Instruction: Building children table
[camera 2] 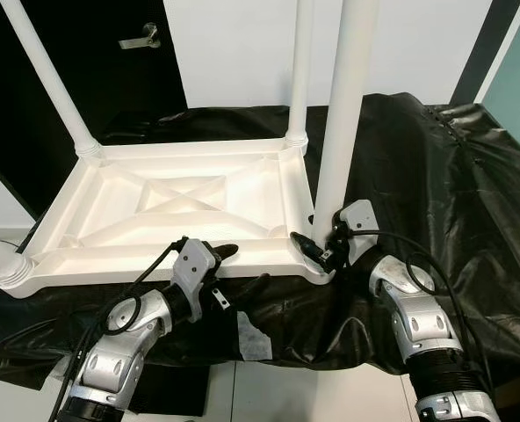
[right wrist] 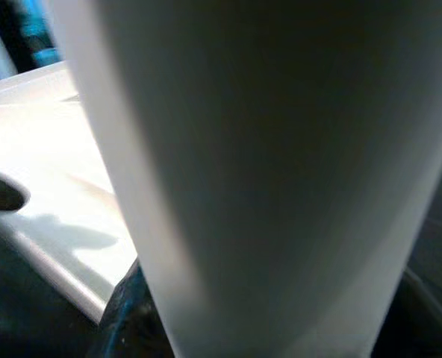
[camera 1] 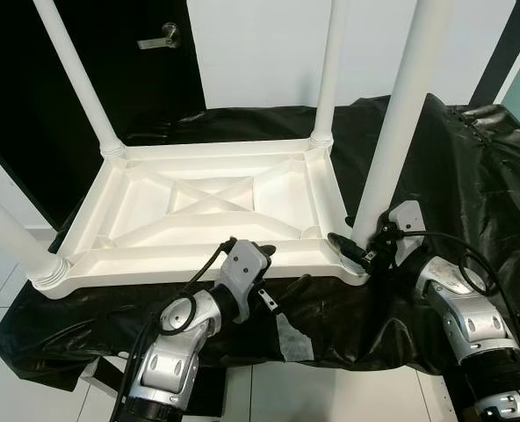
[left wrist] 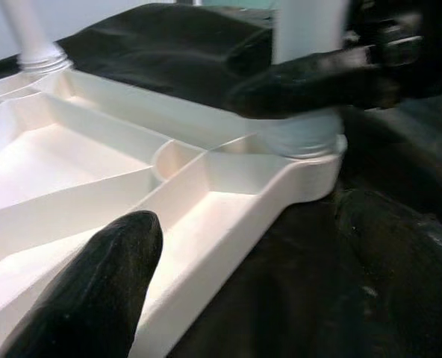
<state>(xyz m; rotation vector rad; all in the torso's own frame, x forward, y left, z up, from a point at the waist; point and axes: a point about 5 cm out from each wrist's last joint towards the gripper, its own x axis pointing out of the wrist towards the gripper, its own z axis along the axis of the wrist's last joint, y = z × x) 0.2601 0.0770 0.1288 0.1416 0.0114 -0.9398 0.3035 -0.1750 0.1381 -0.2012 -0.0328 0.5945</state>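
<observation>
The white children's table [camera 1: 198, 207] lies upside down on a black sheet [camera 1: 471, 167] spread over the work surface, its ribbed underside facing up. Going from the left: the near-left leg [camera 1: 5, 233] stands in its corner socket, the far-left leg [camera 1: 75, 75] rises from the back corner, and further along the far-right leg [camera 1: 330, 66] is also seated. The left gripper [camera 1: 278, 286] rests at the table's near rim, its fingers spread with one black finger [left wrist: 94, 291] over the frame and nothing held. At the right, the right gripper [camera 1: 358, 249] is clenched around the base of the near-right leg [camera 1: 400, 114], right where that leg meets its corner socket. All four legs appear to be in place, so the build looks nearly finished; what seems left is seating or tightening this last leg and turning the table upright.
</observation>
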